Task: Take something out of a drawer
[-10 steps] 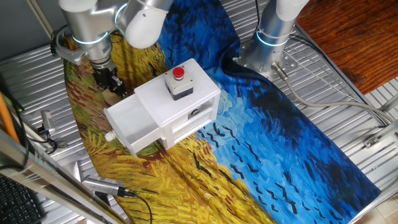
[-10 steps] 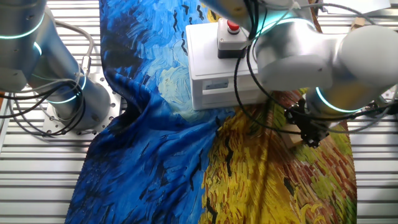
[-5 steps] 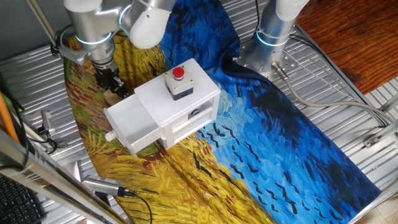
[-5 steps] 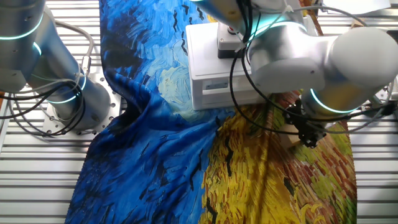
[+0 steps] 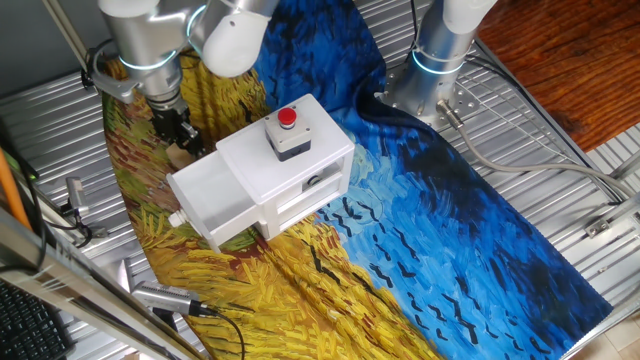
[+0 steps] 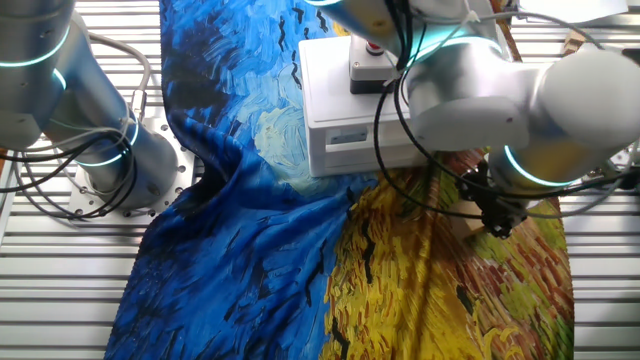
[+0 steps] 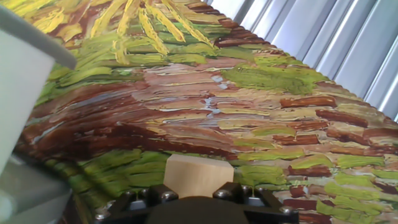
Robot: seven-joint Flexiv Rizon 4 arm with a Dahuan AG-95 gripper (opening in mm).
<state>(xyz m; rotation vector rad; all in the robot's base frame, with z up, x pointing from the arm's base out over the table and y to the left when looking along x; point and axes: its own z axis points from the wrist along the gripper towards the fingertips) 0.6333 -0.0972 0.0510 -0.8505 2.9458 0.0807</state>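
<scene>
The small tan wooden block (image 7: 197, 174) sits between my gripper's (image 7: 197, 190) two fingers, low over the yellow-brown part of the painted cloth. In the one fixed view my gripper (image 5: 178, 137) is just left of the white box (image 5: 300, 160), beside the pulled-out white drawer (image 5: 215, 195) with its small knob (image 5: 176, 217). The block (image 5: 178, 155) shows as a tan spot under the fingers. The drawer's white wall (image 7: 18, 81) fills the left edge of the hand view. The other fixed view shows my gripper (image 6: 497, 222) below the box (image 6: 335, 110).
A red push-button (image 5: 287, 117) on a grey base stands on top of the box. A second robot base (image 5: 440, 60) stands at the cloth's far edge. Cables and tools (image 5: 170, 297) lie on the ribbed metal table near the front left.
Almost nothing: the arm shifts very slightly and the gripper stays on the block beside the drawer.
</scene>
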